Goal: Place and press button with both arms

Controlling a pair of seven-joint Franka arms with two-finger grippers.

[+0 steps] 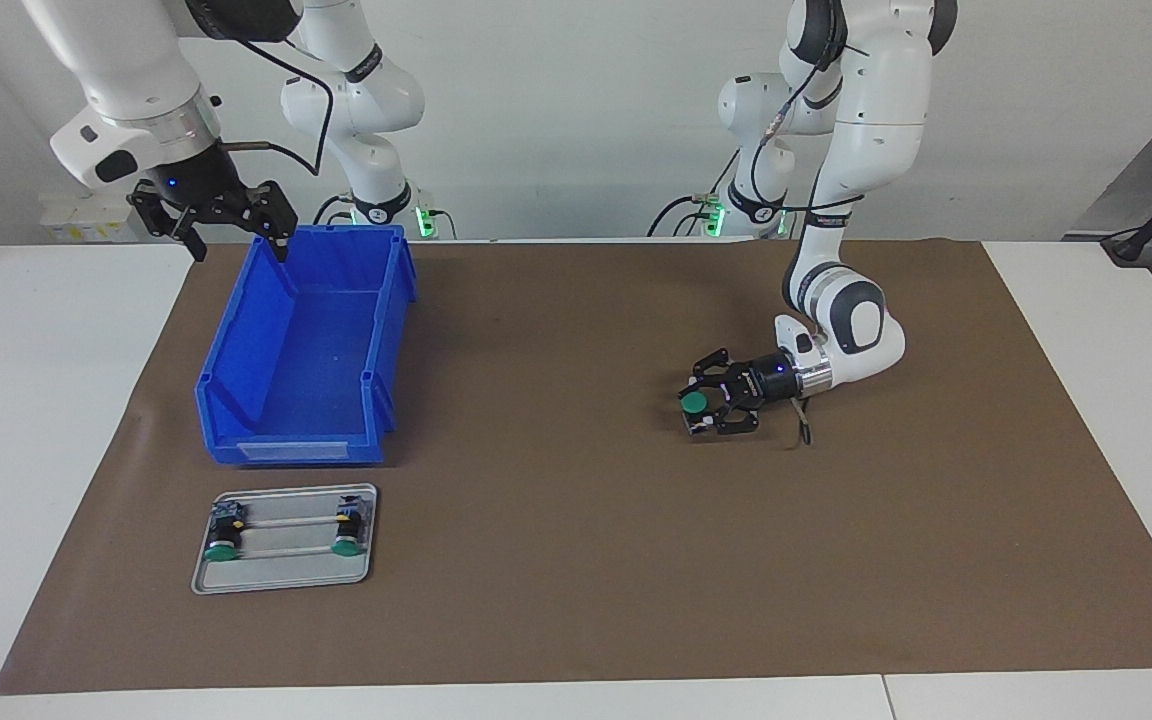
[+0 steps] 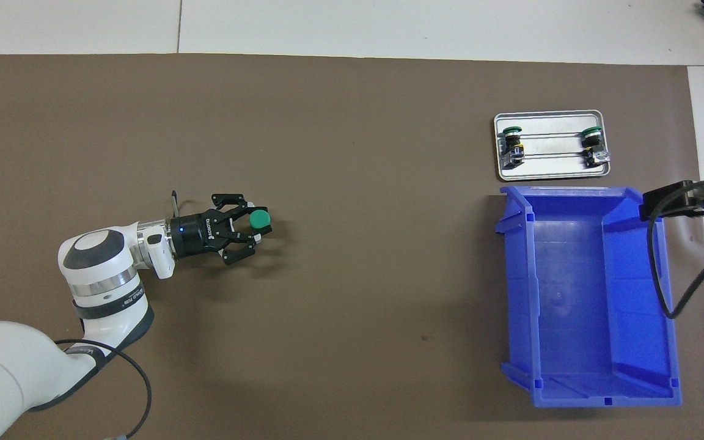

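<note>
A button [image 1: 695, 403] with a round green cap stands upright on the brown mat [image 1: 576, 560], toward the left arm's end of the table. My left gripper [image 1: 702, 408] lies low and level over the mat, shut on the button's [image 2: 259, 219] dark body from both sides. The left gripper [image 2: 256, 230] reaches it from the left arm's side. My right gripper [image 1: 239, 246] hangs open and holds nothing. It waits high over the corner of the blue bin farthest from the robots.
A blue bin [image 1: 391, 330] stands on the mat toward the right arm's end, with nothing in it. Farther from the robots than the bin, a small metal tray [image 1: 281, 577] holds two more green-capped buttons [image 1: 223, 548] [image 1: 344, 544] lying on their sides.
</note>
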